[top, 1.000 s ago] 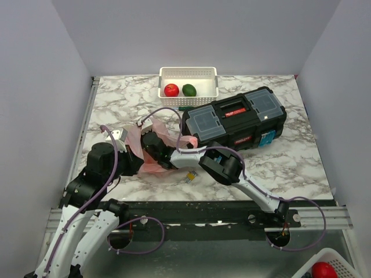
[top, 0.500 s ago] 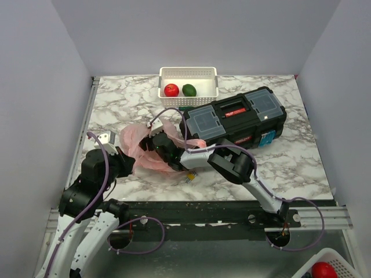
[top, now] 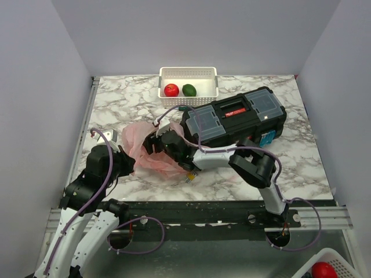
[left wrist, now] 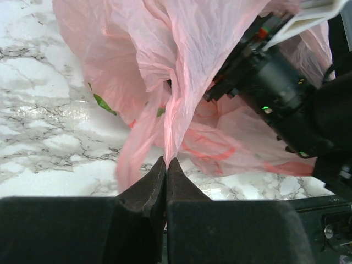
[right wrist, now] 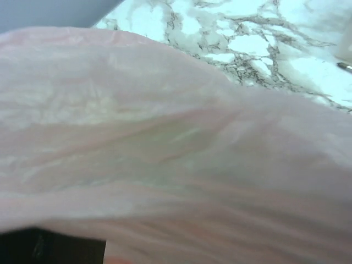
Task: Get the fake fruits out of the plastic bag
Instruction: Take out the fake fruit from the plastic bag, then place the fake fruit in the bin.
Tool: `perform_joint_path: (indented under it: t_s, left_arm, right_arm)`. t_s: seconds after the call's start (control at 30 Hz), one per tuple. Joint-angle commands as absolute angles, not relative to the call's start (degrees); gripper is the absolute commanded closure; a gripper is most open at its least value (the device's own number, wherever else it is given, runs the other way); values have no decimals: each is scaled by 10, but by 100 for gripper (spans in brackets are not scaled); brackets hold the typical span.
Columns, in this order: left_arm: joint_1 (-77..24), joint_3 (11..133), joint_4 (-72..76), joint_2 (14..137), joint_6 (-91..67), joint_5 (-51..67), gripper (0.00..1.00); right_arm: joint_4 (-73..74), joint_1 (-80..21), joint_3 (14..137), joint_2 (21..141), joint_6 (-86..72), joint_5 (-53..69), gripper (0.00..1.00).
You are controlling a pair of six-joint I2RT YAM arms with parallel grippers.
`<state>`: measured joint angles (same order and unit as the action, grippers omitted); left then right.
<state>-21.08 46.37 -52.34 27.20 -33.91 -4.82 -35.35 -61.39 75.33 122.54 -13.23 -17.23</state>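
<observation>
Left hand (left wrist: 166,163) pinched shut on thin translucent pink plastic bag (left wrist: 192,60); right arm (top: 220,155) stretched leftward; right hand (top: 160,142) buried inside it, fingers hidden.

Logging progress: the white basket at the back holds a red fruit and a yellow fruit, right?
No. The top external view shows the white basket holding a red fruit and a green fruit, not a yellow one.

Overhead camera looks down; close wrist cameras apparently share plastic bag (left wrist: 137,66).
</observation>
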Motion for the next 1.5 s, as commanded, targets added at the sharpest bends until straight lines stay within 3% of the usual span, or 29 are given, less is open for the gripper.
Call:
perform_joint_path:
  t_s: [0.0,0.53,1.07,1.47]
  left_arm:
    - [-211,465,-513,271,-333,-25,100]
    - [-211,466,-519,269,-346,-50,100]
    - [-211,464,-516,261,-346,-45,100]
    - [-211,470,-527,224,-360,-84,100]
  right_arm:
    - [-308,-611,714,1152,-151,-158,98]
    - [-214,-611,643,999,-147,-4,99]
    - [-163,-610,648,851,-105,-52,99]
    - [-132,-542,785,907,-112,-134,99]
